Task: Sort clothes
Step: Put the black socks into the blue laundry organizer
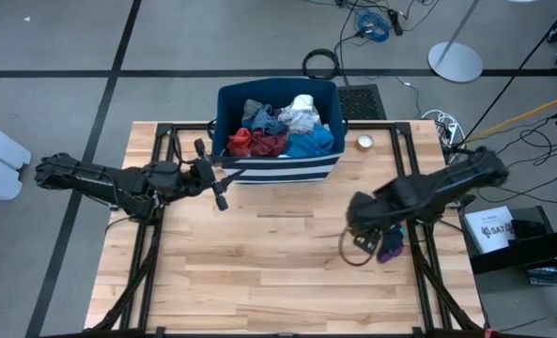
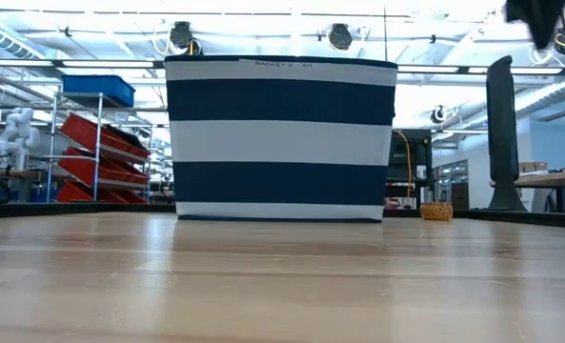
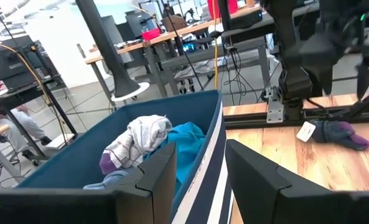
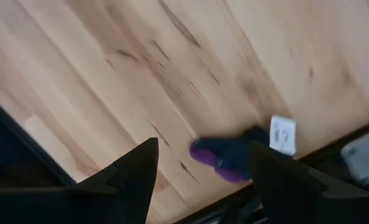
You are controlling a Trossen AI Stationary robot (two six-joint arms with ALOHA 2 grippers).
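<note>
- The left gripper is just beside the left front corner of the navy bin with white stripes. In the left wrist view its two dark fingers stand apart with an empty gap between them, one on each side of the bin's wall; they hold nothing.
- The bin stands at the far middle of the wooden table, and it holds most of the clothes. Inside the bin I see a red piece at the left, a maroon piece beside it, a blue-grey piece behind them, a white-grey piece toward the right, and a teal piece at the right front.
- To the right of the bin, near the table's far edge, lies a small round thing; what it is I cannot tell.
- The right gripper is well to the right of the bin and nearer to the front, over the table. Its fingers are spread and empty.
- Just beside this gripper, at the table's right edge, a small dark sock with a purple toe lies flat on the wood. A white tag is on it.
</note>
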